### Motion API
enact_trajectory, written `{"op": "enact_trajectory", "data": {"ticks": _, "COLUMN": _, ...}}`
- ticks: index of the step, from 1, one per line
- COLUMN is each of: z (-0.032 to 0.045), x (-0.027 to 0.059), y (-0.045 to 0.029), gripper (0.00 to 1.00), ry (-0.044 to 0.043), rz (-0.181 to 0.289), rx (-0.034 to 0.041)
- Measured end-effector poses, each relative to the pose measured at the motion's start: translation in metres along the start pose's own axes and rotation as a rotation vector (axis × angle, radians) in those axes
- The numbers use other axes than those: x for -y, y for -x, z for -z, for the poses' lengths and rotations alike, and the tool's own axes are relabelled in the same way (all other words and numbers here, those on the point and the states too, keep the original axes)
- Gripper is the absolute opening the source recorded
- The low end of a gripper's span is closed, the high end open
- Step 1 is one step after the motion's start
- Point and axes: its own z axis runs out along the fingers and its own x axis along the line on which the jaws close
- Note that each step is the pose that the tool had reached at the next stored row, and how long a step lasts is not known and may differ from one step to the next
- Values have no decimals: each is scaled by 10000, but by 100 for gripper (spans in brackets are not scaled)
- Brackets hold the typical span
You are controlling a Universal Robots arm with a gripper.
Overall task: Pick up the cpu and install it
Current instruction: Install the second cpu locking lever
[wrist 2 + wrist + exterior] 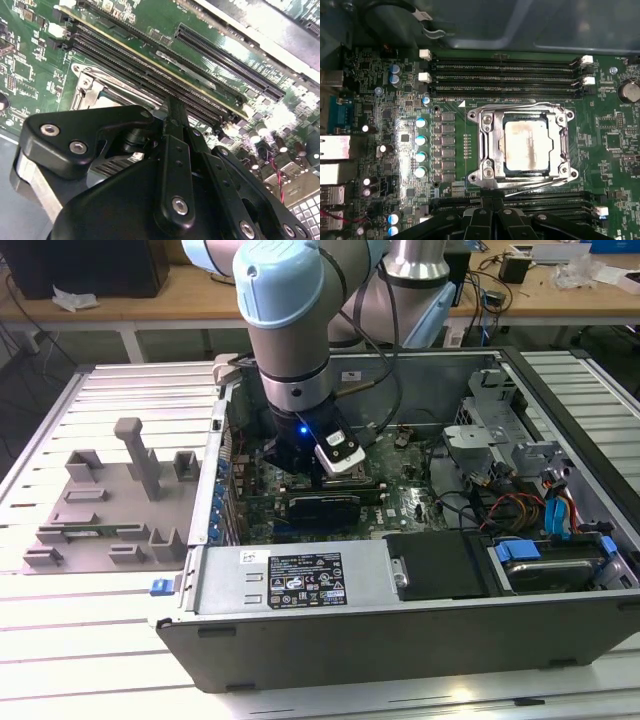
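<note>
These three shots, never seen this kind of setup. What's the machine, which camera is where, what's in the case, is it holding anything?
The machine is a robot arm, grey with pale blue joints, reaching down into an open desktop computer case lying on a slatted white table. The exterior view comes from a camera off the arm, looking over the whole scene. Both wrist views come from cameras riding on the arm, looking at the green motherboard.

In the first wrist view, the cpu, a silver square chip, sits inside the metal socket frame, with long black memory slots beside it. The black pincer shows at the edge, close above the board. The second wrist view looks past the pincer's black body at the same slots.

It isn't gripping anything. A grey parts tray lies on the table at the exterior view's left.
</note>
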Motion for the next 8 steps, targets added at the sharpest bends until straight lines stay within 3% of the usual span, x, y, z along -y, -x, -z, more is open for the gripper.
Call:
{"op": "enact_trajectory", "data": {"ticks": 4, "z": -25, "x": 3, "y": -9, "gripper": 11, "ry": 189, "rz": -18, "rx": 17}}
{"op": "enact_trajectory", "data": {"ticks": 7, "z": -36, "x": 6, "y": -46, "gripper": 11, "ry": 246, "rz": -20, "rx": 57}}
{"op": "enact_trajectory", "data": {"ticks": 8, "z": -42, "x": 7, "y": -66, "gripper": 11, "ry": 301, "rz": -23, "rx": 84}}
